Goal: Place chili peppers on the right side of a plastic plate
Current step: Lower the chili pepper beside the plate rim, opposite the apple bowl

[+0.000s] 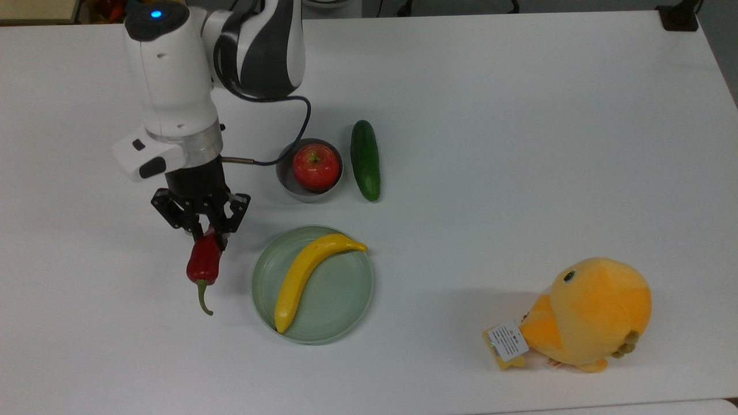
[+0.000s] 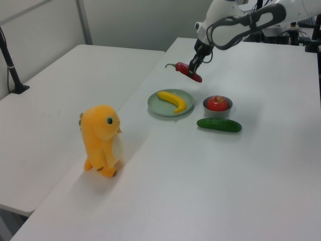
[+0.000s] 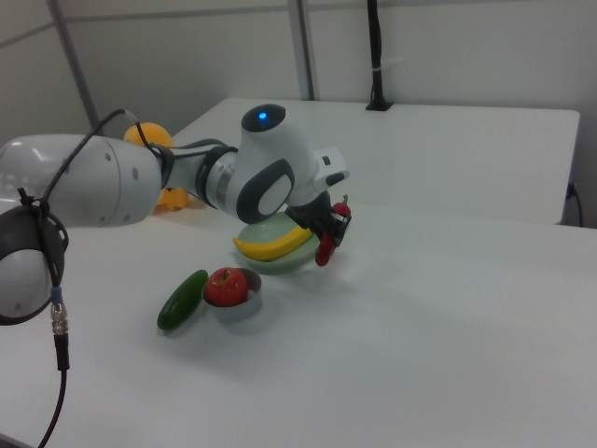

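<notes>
Step in hand: carry, not yet a placement. The chili (image 1: 204,264) is clamped around its middle by the gripper (image 1: 202,230) and held clear of the table (image 1: 519,115), stem pointing down in the top view. It hangs just beside the plate (image 1: 340,300), off the rim on the top view's left; in the right view it is seen at the plate's right side. That appears to be the side the task means, so the spot is judged roughly reached.

Next move: the chili is to be lowered to the tabletop beside the rim, then released. Clearance from the rim must be kept so the stem is not caught on it.

Room: the table between the chili and its near edge in the top view is bare. The banana (image 1: 305,271) lies inside the plate; apple bowl (image 1: 281,167) and cucumber (image 1: 365,160) sit behind, apart from the drop spot. The plush toy (image 1: 588,311) is well apart, near the far corner.
</notes>
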Robot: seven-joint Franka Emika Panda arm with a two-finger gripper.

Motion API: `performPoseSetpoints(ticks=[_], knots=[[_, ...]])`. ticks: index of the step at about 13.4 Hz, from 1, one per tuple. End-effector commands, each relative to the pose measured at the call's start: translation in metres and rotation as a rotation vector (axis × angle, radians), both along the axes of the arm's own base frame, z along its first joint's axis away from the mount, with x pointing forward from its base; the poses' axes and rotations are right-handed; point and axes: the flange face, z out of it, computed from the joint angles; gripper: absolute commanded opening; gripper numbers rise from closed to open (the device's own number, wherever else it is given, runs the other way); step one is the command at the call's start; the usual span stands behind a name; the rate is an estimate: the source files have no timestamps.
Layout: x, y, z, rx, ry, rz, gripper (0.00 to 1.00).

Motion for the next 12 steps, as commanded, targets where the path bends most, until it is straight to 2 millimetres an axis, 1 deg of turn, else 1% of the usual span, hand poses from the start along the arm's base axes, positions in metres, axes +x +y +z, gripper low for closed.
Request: performPoseSetpoints(ticks=[1, 2, 3, 4, 5, 7, 8, 9, 10, 11, 12], knots=[[0.011, -0.002, -0.026, -0.003, -0.046, -0.002, 0.00], [0.012, -0.002, -0.032, -0.007, -0.052, -0.003, 0.00], [0.013, 0.000, -0.047, -0.006, -0.037, 0.003, 0.00], [0.013, 0.001, -0.054, -0.009, -0.032, 0.007, 0.00], [0.014, 0.000, -0.054, -0.013, -0.055, 0.002, 0.00], [0.015, 0.000, -0.062, -0.017, -0.056, 0.003, 0.00], [0.015, -0.001, -0.064, -0.018, -0.056, 0.003, 0.09], [0.015, -0.001, -0.065, -0.018, -0.059, 0.002, 0.34], [0.015, -0.001, -0.064, -0.020, -0.062, 0.002, 0.65], [0.015, 0.002, -0.065, -0.025, -0.060, 0.013, 1.00], [0.015, 0.005, -0.065, -0.028, -0.061, 0.019, 1.00]])
